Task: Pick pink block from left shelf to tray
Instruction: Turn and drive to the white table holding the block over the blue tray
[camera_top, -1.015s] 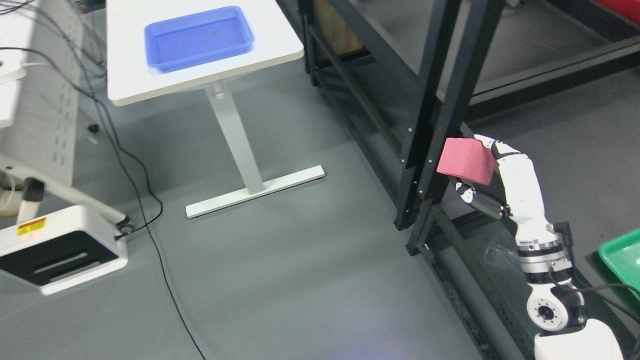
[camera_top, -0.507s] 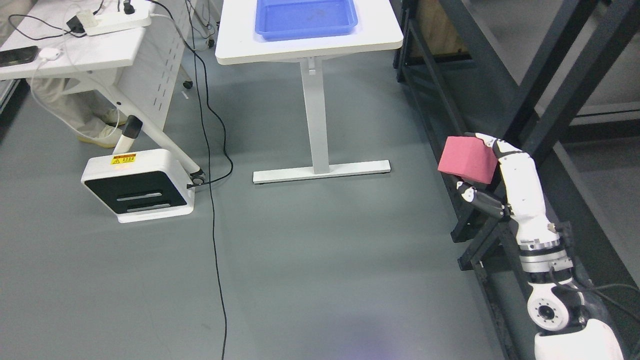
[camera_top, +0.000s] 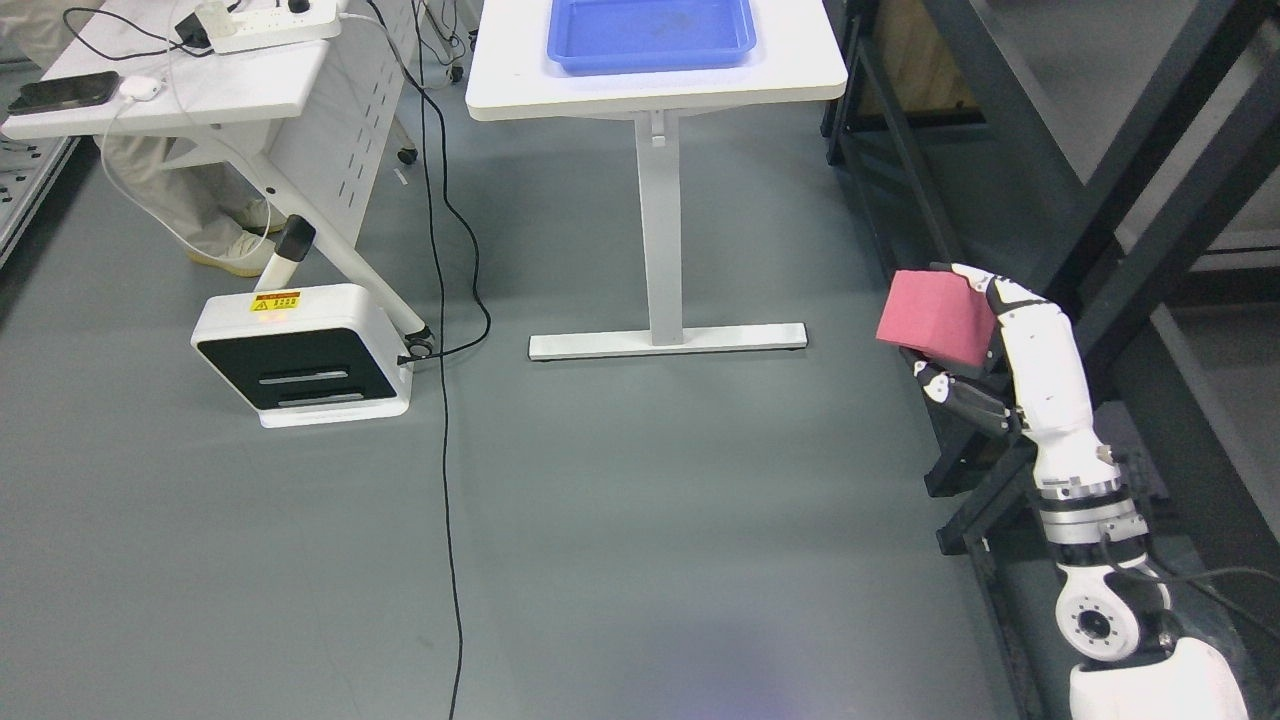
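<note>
Right hand (camera_top: 975, 345) grips the pink block (camera_top: 935, 318), fingers wrapped behind and under it, holding it in the air above the grey floor (camera_top: 650, 520) just beside the dark metal shelf (camera_top: 1090, 170) on the right. Its white arm comes up from the lower right corner.

Well apart from the block, at the top of the view, a white desk (camera_top: 790, 85) on a single leg carries the blue tray (camera_top: 650, 35), which looks bare inside as far as can be seen. Open floor lies between the block and that desk. To the left, a black cable (camera_top: 445, 400) runs down across the floor beside a white and black box (camera_top: 305, 352). A second desk (camera_top: 200, 90) at the upper left holds a power strip (camera_top: 265, 20) and a phone (camera_top: 65, 92); a person's legs (camera_top: 190, 210) show beneath it.
</note>
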